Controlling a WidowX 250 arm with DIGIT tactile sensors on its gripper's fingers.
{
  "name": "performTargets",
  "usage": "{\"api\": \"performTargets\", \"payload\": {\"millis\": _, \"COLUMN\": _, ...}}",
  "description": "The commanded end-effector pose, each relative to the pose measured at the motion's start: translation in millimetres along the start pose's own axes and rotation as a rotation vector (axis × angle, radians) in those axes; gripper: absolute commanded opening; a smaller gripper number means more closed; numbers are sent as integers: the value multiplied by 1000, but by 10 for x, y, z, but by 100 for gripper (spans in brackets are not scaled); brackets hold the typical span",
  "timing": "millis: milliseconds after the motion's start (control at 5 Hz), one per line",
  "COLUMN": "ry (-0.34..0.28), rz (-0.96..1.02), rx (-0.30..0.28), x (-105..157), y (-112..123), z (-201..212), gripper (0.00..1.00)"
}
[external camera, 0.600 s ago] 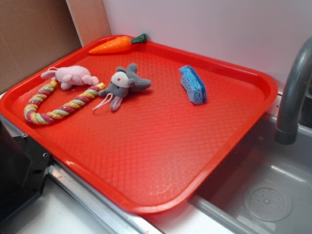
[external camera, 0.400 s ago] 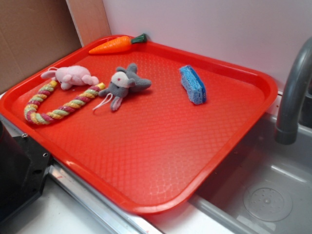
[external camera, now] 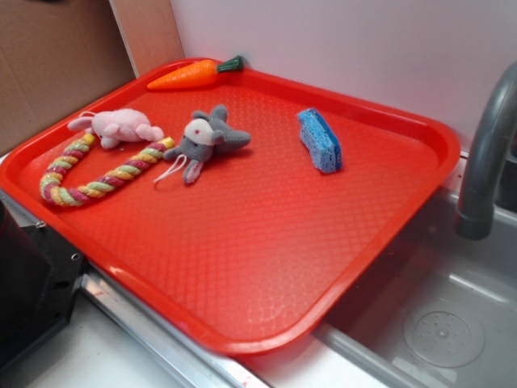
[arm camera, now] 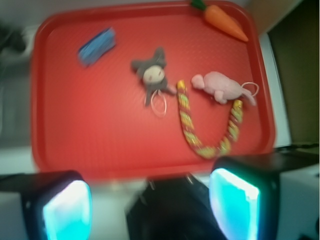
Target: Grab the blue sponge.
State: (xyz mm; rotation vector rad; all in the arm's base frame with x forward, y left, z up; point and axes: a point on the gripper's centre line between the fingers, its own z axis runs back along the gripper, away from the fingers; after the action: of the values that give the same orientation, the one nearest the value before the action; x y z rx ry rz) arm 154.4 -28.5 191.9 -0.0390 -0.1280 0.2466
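Note:
The blue sponge (external camera: 320,140) stands on its long edge toward the back right of the red tray (external camera: 242,267); in the wrist view the sponge (arm camera: 96,46) lies at the tray's far left. My gripper (arm camera: 150,205) shows only in the wrist view, high above the tray's near edge, far from the sponge. Its two cyan pads (arm camera: 67,210) stand wide apart with nothing between them. The gripper is out of the exterior view.
On the tray (arm camera: 100,140) lie a grey plush mouse (external camera: 203,141), a pink plush mouse (external camera: 119,127), a striped rope toy (external camera: 93,174) and a toy carrot (external camera: 194,73). A grey faucet (external camera: 485,153) and sink basin (external camera: 440,315) are at the right. A black block (external camera: 28,283) sits at the front left.

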Motion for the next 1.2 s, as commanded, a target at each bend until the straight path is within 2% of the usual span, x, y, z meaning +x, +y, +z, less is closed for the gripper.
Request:
{"api": "performTargets", "payload": {"millis": 0, "ry": -66, "rz": 300, "rx": -132, "x": 695, "y": -464, "z": -534, "gripper": 100}}
{"api": "performTargets", "payload": {"millis": 200, "ry": -15, "rz": 289, "rx": -182, "x": 1036, "y": -706, "z": -877, "gripper": 100}}
{"api": "performTargets", "payload": {"millis": 400, "ry": -18, "rz": 332, "rx": -151, "x": 1230, "y": -787, "z": -1114, "gripper": 100}}
{"api": "performTargets", "payload": {"millis": 800, "ry": 9, "rz": 377, "rx": -24, "x": 1311, "y": -621, "z": -1648, "gripper": 100}}
{"api": "performTargets", "payload": {"millis": 1000, "ry": 25, "rz": 407, "rx": -20, "x": 1379, "y": -614, "z": -1753, "gripper": 100}}
